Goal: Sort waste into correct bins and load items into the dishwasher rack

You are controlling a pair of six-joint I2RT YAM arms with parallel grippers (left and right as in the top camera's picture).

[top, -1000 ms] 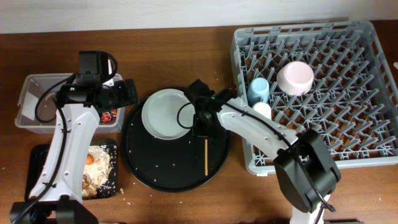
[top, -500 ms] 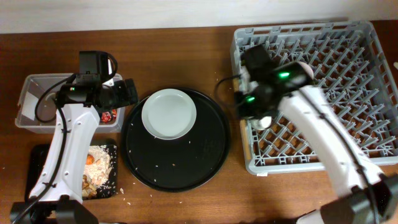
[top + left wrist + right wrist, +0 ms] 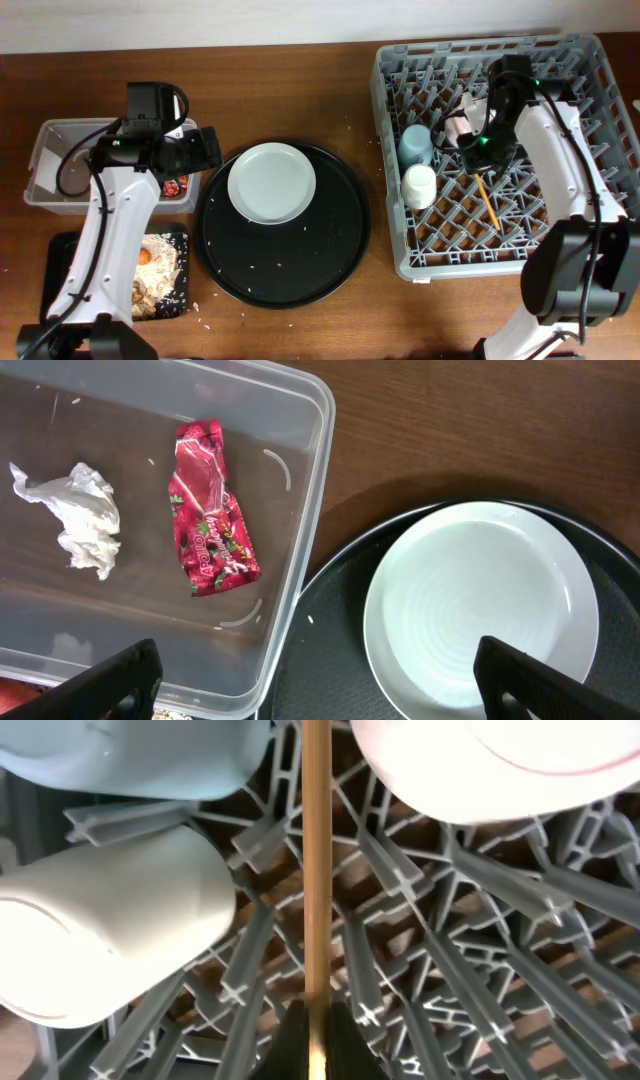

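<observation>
Mostly hidden from overhead under the right arm: pale pink bowl, only a sliver showing inside the dishwasher rack. Cut off too at the top edge of the right wrist view, along with the blue cup beside it. Barely visible there: right gripper, just two dark fingertips at the bottom edge. Pinches narrow on one end of a wooden chopstick, a pad tight on either side. Seen from overhead slanting across the lattice, right of the cream cup, free end toward the rack's near side. Cannot tell whether that free end touches the lattice or hangs just above it.

Left gripper spread wide, holding nothing, only its dark fingertips in the lower corners of the left wrist view. Hangs above the spot where the clear tub sits just beside the round black tray. In the tub, apart from each other: crumpled red wrapper and white tissue. On the round tray's far left part: grey-green plate. Partly covered by the left arm from overhead: shallow black tray with food scraps.
</observation>
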